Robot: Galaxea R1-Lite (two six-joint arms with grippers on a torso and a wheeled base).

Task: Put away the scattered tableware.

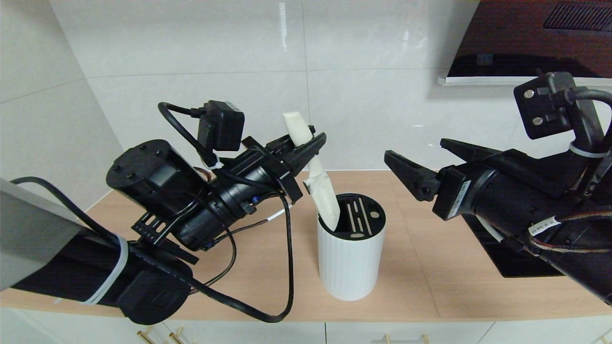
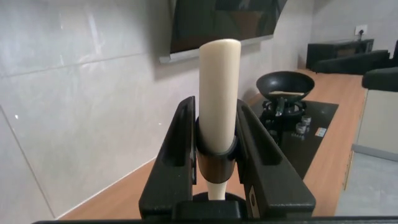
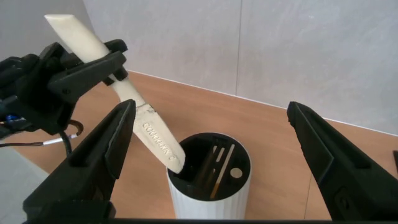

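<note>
The left gripper point(image 1: 308, 143) hangs above the wooden countertop point(image 1: 430, 267), its jaws clamped on the pale handle of a white knife point(image 1: 321, 191). The knife is tilted. Its handle points up toward 11 o'clock and its blade slants down toward 5 o'clock. The blade tip is just over the black slotted top of the white ribbed knife holder point(image 1: 351, 258), at the 9 o'clock side of that top, and all of the blade is still outside. The holder stands upright on the countertop, near its front edge.

Seen from the holder, the left gripper is up at 11 o'clock and the right gripper point(image 1: 415, 149) is up at 2 o'clock. The right gripper's jaws are spread wide and hold nothing. It touches neither the holder nor the knife.

A black cooktop point(image 1: 507, 258) is set into the counter at 3 o'clock from the holder. A dark frying pan point(image 2: 285, 82) sits on a burner there, and a dark range hood point(image 1: 526, 38) hangs on the tiled wall above.
</note>
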